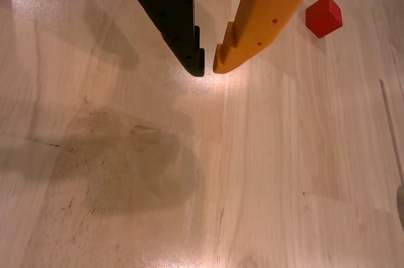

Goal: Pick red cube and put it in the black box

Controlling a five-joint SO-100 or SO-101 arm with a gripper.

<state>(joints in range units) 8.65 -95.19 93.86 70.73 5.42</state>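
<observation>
Cube (324,16) at 2 o'clock in wrist view, on table (265,173), apart from gripper (209,66) | gripper: empty, tips nearly touching | handling: looks small, rigid, light, flat-sided | grasp: pinch two opposite faces, centred.

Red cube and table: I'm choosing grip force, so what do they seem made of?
The red cube looks like matte plastic or painted wood, with uniform colour and crisp edges; hard to tell which. The table appears to be pale wood with visible grain, a slight sheen and a dark stain.
</observation>
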